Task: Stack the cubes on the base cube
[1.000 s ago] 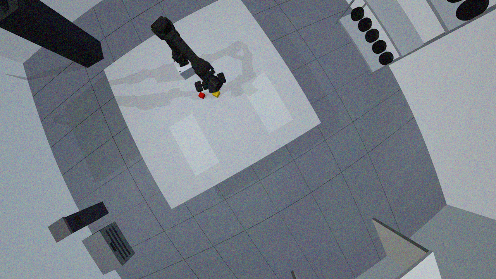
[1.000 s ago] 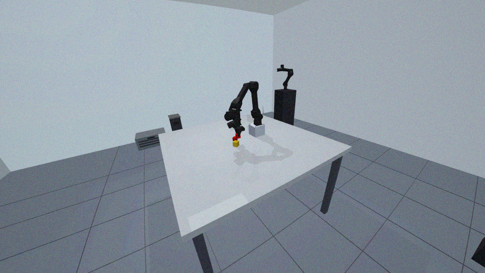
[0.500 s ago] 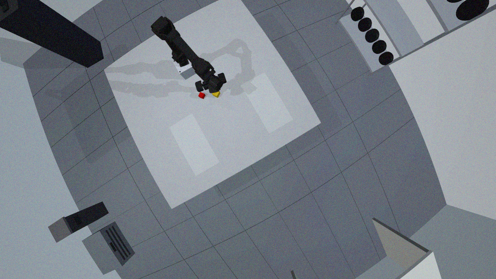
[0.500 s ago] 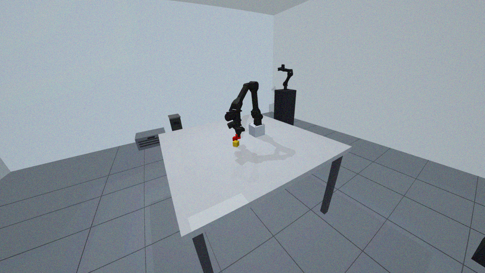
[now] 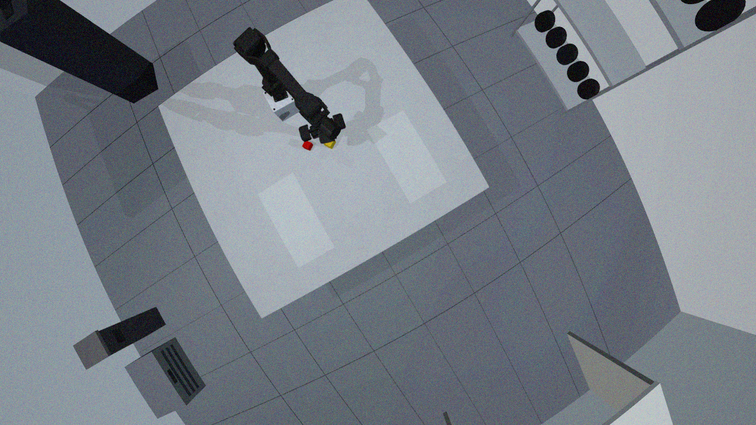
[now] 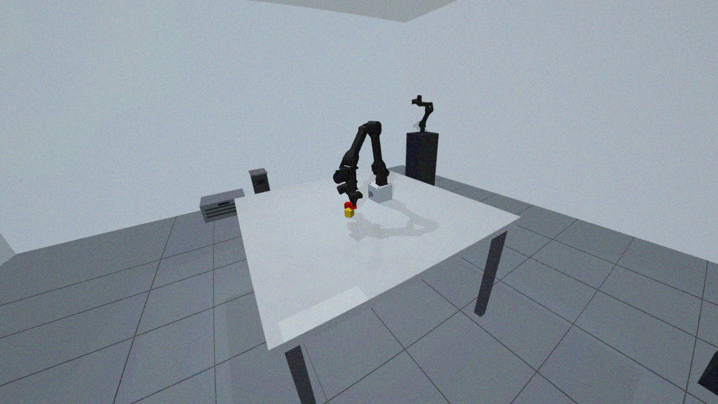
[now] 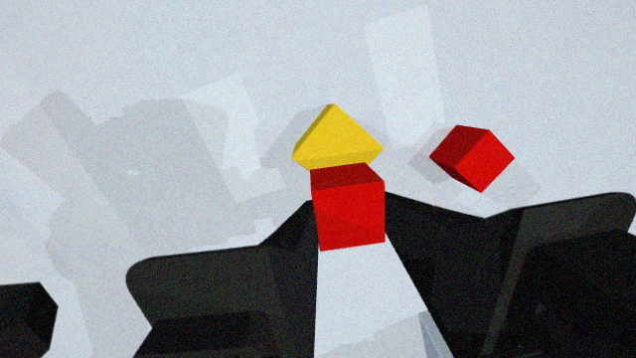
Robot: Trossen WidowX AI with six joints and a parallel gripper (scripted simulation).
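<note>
The yellow base cube (image 5: 330,144) (image 6: 349,213) (image 7: 335,136) stands on the table. My gripper (image 6: 354,202) (image 7: 345,203) is shut on a red cube (image 7: 350,214), low over the yellow cube. In the wrist view the held cube looks level and covers the yellow cube's near corner. I cannot tell whether the two touch. The other red cube (image 5: 307,145) (image 7: 479,159) is loose on the table, apart from the yellow one, right of it in the wrist view. In the top view the arm hides the held cube; in the exterior view the two red cubes overlap.
The arm's pale mounting block (image 5: 285,111) (image 6: 380,193) stands on the white table (image 5: 370,222) (image 6: 311,261) behind the cubes. The loose red cube is close to one finger's side. A dark pedestal (image 6: 420,158) with another arm stands beyond the table.
</note>
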